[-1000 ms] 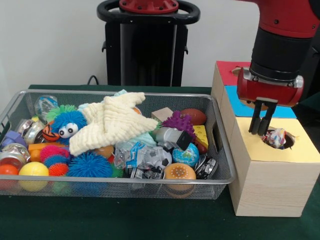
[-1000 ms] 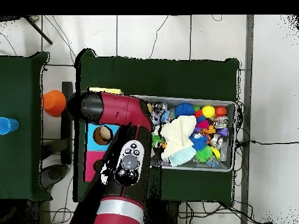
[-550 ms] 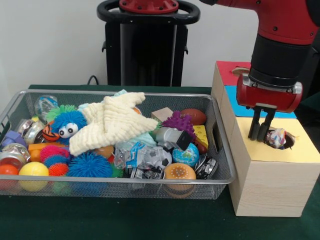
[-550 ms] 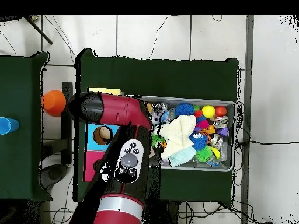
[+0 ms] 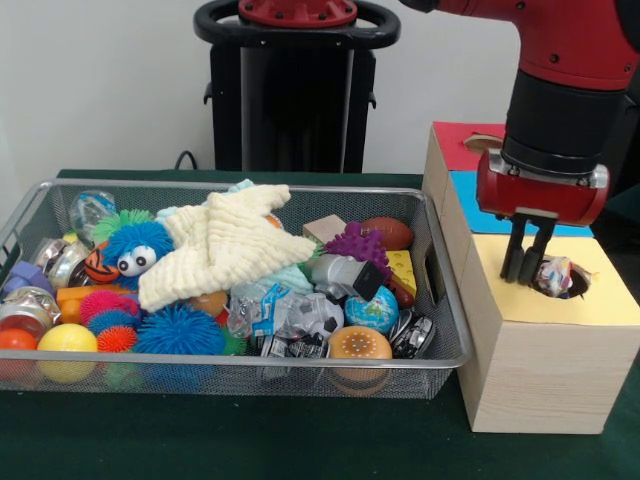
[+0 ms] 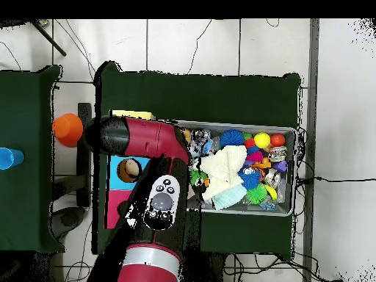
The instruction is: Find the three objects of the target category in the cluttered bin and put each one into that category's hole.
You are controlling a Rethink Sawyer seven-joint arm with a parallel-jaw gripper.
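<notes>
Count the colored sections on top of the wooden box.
3: yellow top section nearest the camera with the hole, blue top section in the middle, red top section farthest. The arm hides part of each.

A silver wire bin (image 5: 250, 372) on the dark green counter (image 5: 230, 440) holds a cream ribbed knit cloth (image 5: 225, 245), a blue fuzzy toy with white googly eyes (image 5: 136, 245), blue (image 5: 180, 330) and pink (image 5: 105, 302) spiky balls, a yellow ball (image 5: 67, 338), a purple spiky toy (image 5: 358, 243) and a blue-and-green globe ball (image 5: 372, 310). Beside the bin, the pale wood box (image 5: 540, 370) has a top of yellow (image 5: 610, 290), blue (image 5: 480, 218) and red (image 5: 462, 145) panels, with a white, red-flecked crumpled thing (image 5: 553, 275) in the yellow panel's hole. The arm (image 5: 560, 90) is red and black with a black claw (image 5: 525, 262), and an orange cup (image 6: 67, 128) and a blue cup (image 6: 7, 158) stand off the counter's edge in the overhead view.
</notes>
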